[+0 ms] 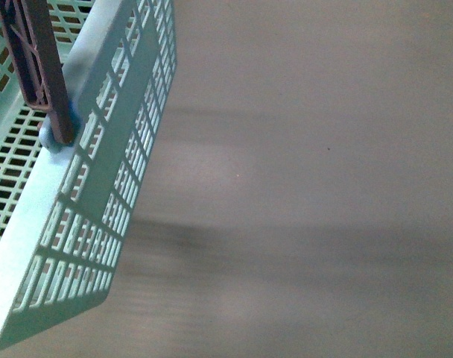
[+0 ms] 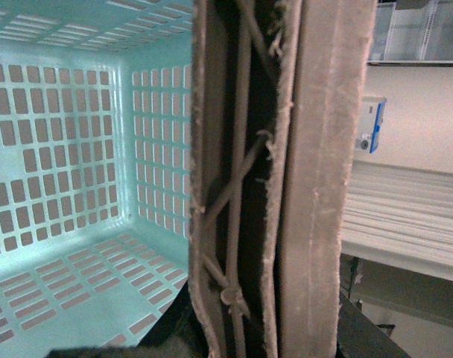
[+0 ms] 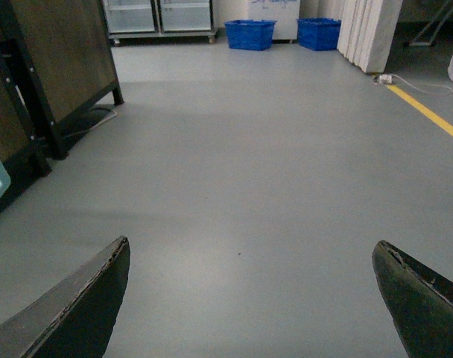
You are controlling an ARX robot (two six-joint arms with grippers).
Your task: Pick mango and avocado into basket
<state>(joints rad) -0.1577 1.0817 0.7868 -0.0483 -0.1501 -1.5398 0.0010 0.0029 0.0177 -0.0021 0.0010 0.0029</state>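
Note:
The light teal basket (image 1: 100,171) fills the left of the front view, lifted and tilted, with a brown handle (image 1: 40,67) across its rim. In the left wrist view I look into the basket (image 2: 70,186); what shows of its inside holds nothing. My left gripper is shut on the brown handles (image 2: 286,186), which fill the middle of that view and hide the jaws. My right gripper (image 3: 252,298) is open and holds nothing, its two dark fingers (image 3: 77,313) spread over bare grey floor. The mango and the avocado are out of view.
In the right wrist view a grey floor (image 3: 249,164) runs back to two blue crates (image 3: 250,33), white panels (image 3: 372,30) and a yellow line (image 3: 428,112). A dark-framed wooden table or cabinet (image 3: 55,67) stands to one side. The front view is blurred grey floor (image 1: 308,186).

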